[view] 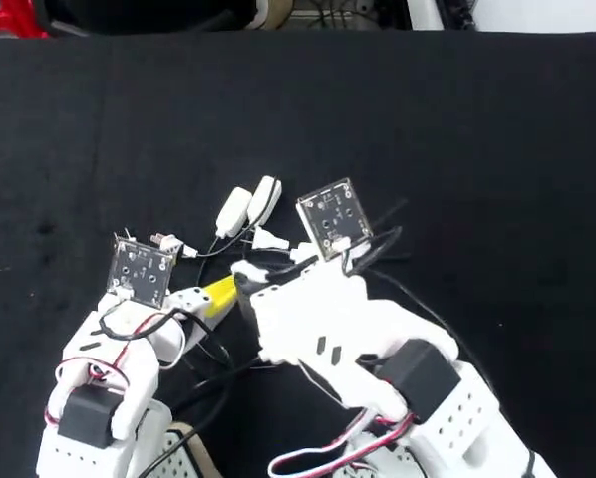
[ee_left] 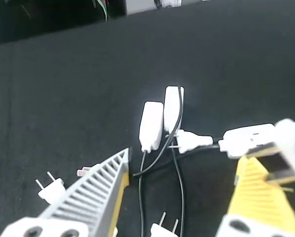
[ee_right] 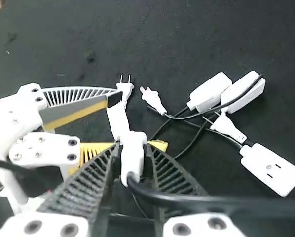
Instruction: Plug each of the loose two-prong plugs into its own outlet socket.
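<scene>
My right gripper (ee_right: 132,148) is shut on a long white connector body (ee_right: 131,157) with a black cord trailing from its back. That same piece (ee_left: 246,138) lies just past my left gripper's yellow finger (ee_left: 258,192). My left gripper (ee_left: 186,158) is open, with a loose two-prong plug (ee_left: 162,229) on the cloth between its fingers. Another plug (ee_left: 51,190) lies outside the grey finger (ee_left: 93,192). Two white outlet blocks (ee_left: 151,126) (ee_left: 173,106) sit side by side farther out, with a plug (ee_left: 189,140) beside them. A third outlet (ee_right: 273,170) shows its slots.
Black cords (ee_left: 179,182) loop across the black tablecloth (view: 457,129) among the plugs and outlets. In the high view both arms crowd the near middle, left gripper (view: 193,271) beside right gripper (view: 250,284). The outlet pair (view: 248,204) lies just beyond them.
</scene>
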Tool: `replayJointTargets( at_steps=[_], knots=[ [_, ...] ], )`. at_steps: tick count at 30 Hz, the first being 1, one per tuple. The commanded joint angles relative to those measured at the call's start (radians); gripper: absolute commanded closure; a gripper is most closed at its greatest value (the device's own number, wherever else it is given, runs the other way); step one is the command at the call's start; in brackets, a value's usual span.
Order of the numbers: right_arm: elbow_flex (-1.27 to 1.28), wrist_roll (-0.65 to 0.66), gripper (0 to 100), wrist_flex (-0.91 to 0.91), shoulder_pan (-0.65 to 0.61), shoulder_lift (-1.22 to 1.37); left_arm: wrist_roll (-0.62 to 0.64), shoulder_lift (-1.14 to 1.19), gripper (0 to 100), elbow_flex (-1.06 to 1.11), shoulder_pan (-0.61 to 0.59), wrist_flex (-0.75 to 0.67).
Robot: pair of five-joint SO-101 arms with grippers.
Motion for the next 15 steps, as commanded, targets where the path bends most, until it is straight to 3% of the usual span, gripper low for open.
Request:
replayJointTargets(
  at_steps=[1, 15],
  knots=[
    [-0.059, 0.008, 98.7, 0.048, -0.014, 0.004, 0.006, -0.005, 67, -0.042, -0.018, -0.032],
    [-0.067, 0.084, 98.7, 0.123, -0.014, 0.039, 0.005, -0.005, 67, -0.027, -0.022, -0.034]
  ],
)
